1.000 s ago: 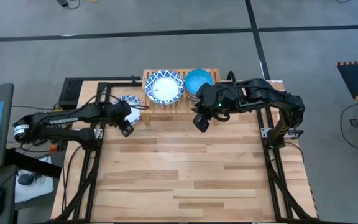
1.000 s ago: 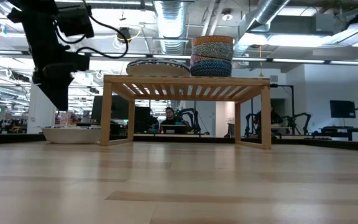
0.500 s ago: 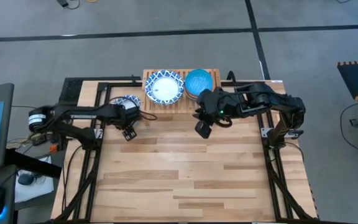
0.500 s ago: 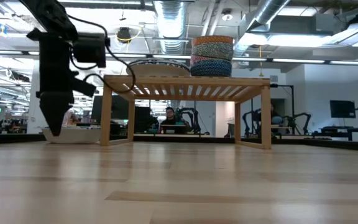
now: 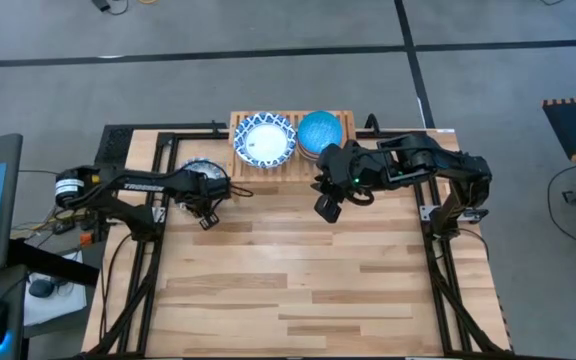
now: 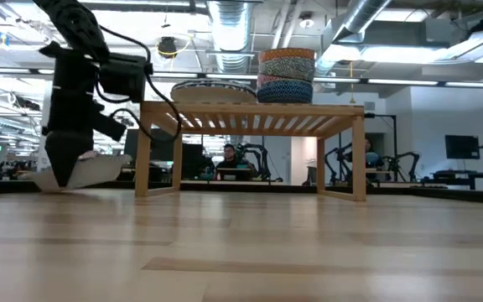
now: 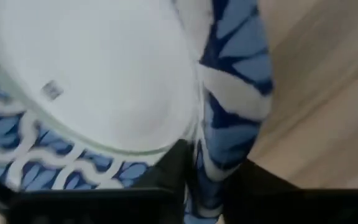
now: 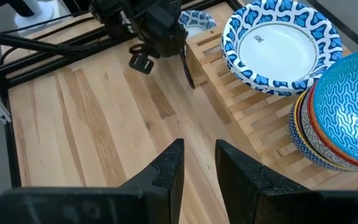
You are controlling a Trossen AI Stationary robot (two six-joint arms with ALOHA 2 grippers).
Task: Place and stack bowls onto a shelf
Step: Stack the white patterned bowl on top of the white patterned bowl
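Observation:
A shallow blue-and-white patterned dish (image 5: 197, 171) sits left of the light-wood shelf (image 5: 290, 166), and my left gripper (image 5: 205, 192) is shut on its rim. In the low view the dish (image 6: 90, 170) is tilted. On the shelf top (image 6: 250, 112) lie another patterned dish (image 5: 264, 140) and a stack of small bowls with a bright blue one on top (image 5: 320, 131). My right gripper (image 5: 326, 207) hangs open and empty in front of the shelf, above the table. My left gripper has the dish's rim (image 7: 224, 146) between its two fingers, one finger (image 7: 174, 167) on the inner side and one (image 7: 261, 182) on the outer side. The fingers come from above, pointing down. The dish is tilted, its side toward the shelf raised (image 6: 122, 163).
Black frame rails (image 5: 148, 235) run along the table's left and right sides. The wood tabletop (image 5: 298, 290) stretches from the shelf to the near edge. The right wrist view shows the left arm (image 8: 157, 28) beside the shelf's left end.
My left gripper has come down on the dish left of the shelf and taken hold of its rim. The dish, flat on the table before, now stands tilted. My right gripper has drawn back a little from the shelf toward the near edge.

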